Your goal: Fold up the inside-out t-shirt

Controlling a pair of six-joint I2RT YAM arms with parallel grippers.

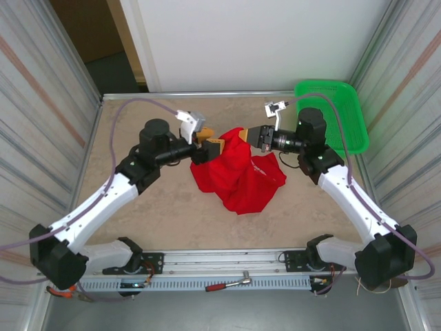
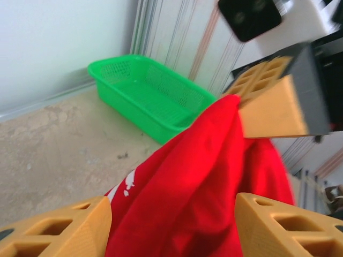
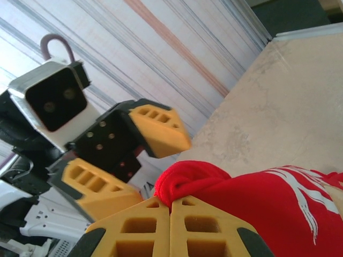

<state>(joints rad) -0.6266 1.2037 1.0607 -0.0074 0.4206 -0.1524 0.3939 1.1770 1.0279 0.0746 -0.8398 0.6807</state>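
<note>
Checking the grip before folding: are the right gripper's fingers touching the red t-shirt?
Touching. The right wrist view shows the right gripper with its fingers shut on a bunched edge of the red t-shirt, cloth emerging from between the tips.

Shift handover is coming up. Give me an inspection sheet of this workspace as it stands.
Surface: beige stone-pattern table; no damage seen.
Job's things: red t-shirt bunched at mid-table, its upper edge lifted off the surface; not yet folded.
Clutter: green basket in the far right corner, apparently empty; red-handled wrench lying on the rail at the near edge.
Grippers: left gripper open, fingers either side of the cloth; right gripper shut on the t-shirt's edge.
Cables: grey-purple cable loops on the left, another on the right; no snag seen.
Surroundings: striped panels on both sides, white wall behind.
</note>
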